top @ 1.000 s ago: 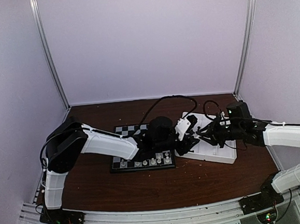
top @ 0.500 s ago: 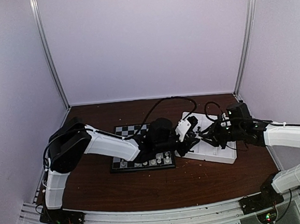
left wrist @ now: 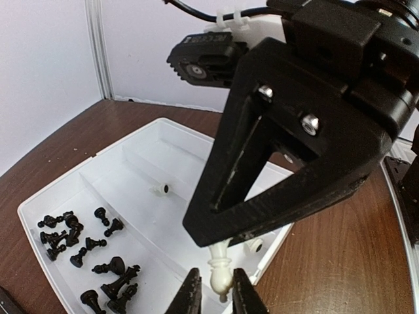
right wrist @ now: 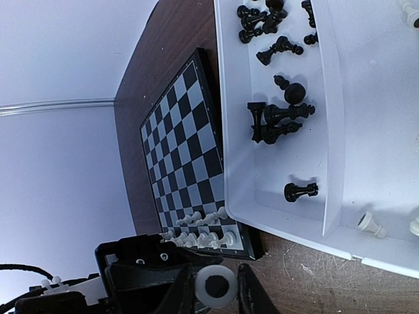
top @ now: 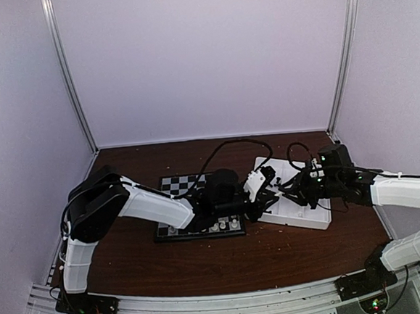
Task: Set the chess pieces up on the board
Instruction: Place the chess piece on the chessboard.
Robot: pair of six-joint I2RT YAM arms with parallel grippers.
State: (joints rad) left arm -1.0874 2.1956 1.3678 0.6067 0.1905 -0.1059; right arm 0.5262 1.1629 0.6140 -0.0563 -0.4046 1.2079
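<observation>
A white chess piece (left wrist: 221, 271) hangs between both grippers over the near left corner of the white tray (top: 306, 221). My right gripper (right wrist: 216, 294) is shut on its base end (right wrist: 216, 286), and shows as a black wedge in the left wrist view (left wrist: 294, 150). My left gripper (left wrist: 217, 299) has its fingers close on either side of the piece's head, one touching and a thin gap at the other. The board (top: 177, 183) lies left of the tray, with a row of white pieces (right wrist: 196, 232) along its near edge.
The tray (left wrist: 39, 204) holds several black pieces (left wrist: 72, 235) in one compartment and a few loose white ones (left wrist: 159, 190) in another; the right wrist view shows them too (right wrist: 275, 118). Brown table (top: 276, 257) lies in front. Both arms crowd the tray's left corner.
The left gripper has shifted slightly down, and the two grippers now meet at the white piece. The right arm has barely moved.
</observation>
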